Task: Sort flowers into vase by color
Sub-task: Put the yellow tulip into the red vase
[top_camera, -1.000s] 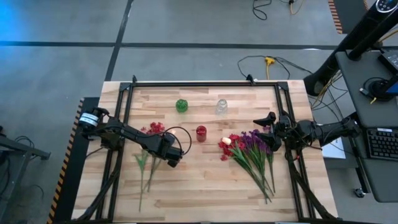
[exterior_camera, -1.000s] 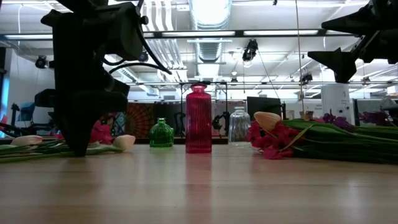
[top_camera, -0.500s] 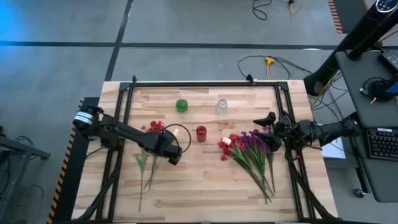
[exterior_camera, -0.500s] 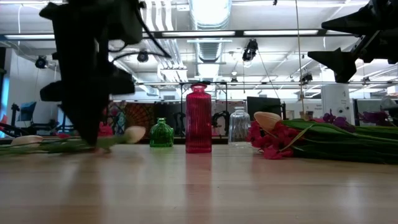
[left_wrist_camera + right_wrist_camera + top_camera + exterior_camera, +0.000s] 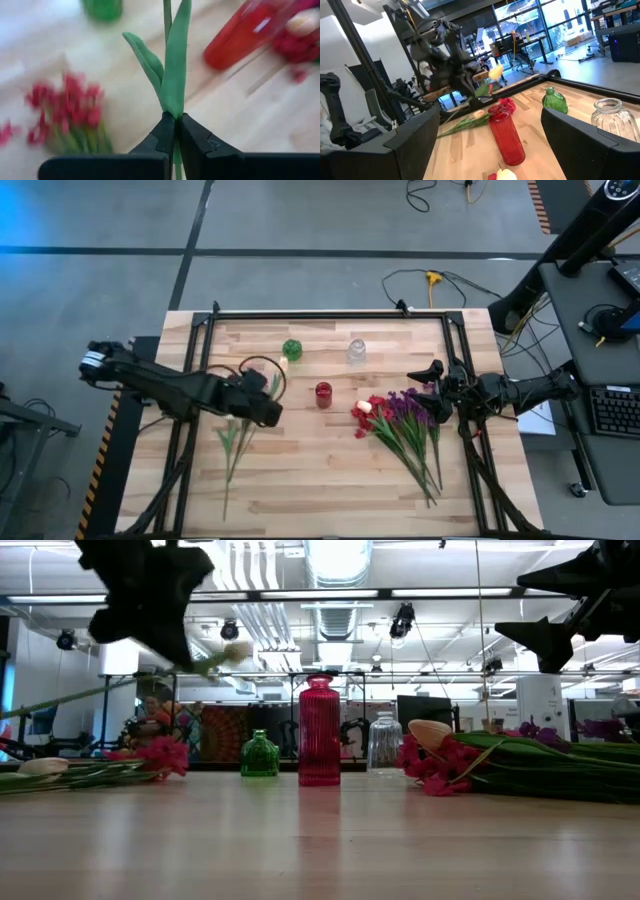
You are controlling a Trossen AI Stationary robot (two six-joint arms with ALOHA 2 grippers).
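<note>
Low view, nearest to farthest. Foreground: bare bench top (image 5: 320, 840).

Middle ground, left side: loose flowers lying flat, cream bud (image 5: 42, 766) and red blossoms (image 5: 160, 754) among them. Above them the left gripper (image 5: 150, 595) hangs clear of the bench, clenched on one cream flower (image 5: 236, 652) by its green stem; the stem slants up, bud toward the vases. The left wrist view confirms both fingers (image 5: 165, 135) pressed tight on the stem and leaf (image 5: 176, 65).

Middle ground, right side: a heap of red and purple flowers (image 5: 520, 765) lying flat, with one cream bud (image 5: 430, 732) on top. The right gripper (image 5: 560, 610) waits above this heap, fingers spread, holding nothing.

Centre, farther back: red vase (image 5: 319, 732), upright and empty.

Toward the far edge: green vase (image 5: 259, 755) and clear vase (image 5: 384, 744), both upright. The high view puts the green vase (image 5: 291, 349) left of the clear vase (image 5: 356, 350) and the red vase (image 5: 323, 394) nearer the bench's middle.

Step in hand, as judged: carrying a lifted cream flower toward a vase; no flower stands in any vase yet.

Next move, as judged: the stem's lower end must be swung down and lined up over a narrow vase mouth. The stem is long and limp against a small vase, so tipping is a risk.
</note>
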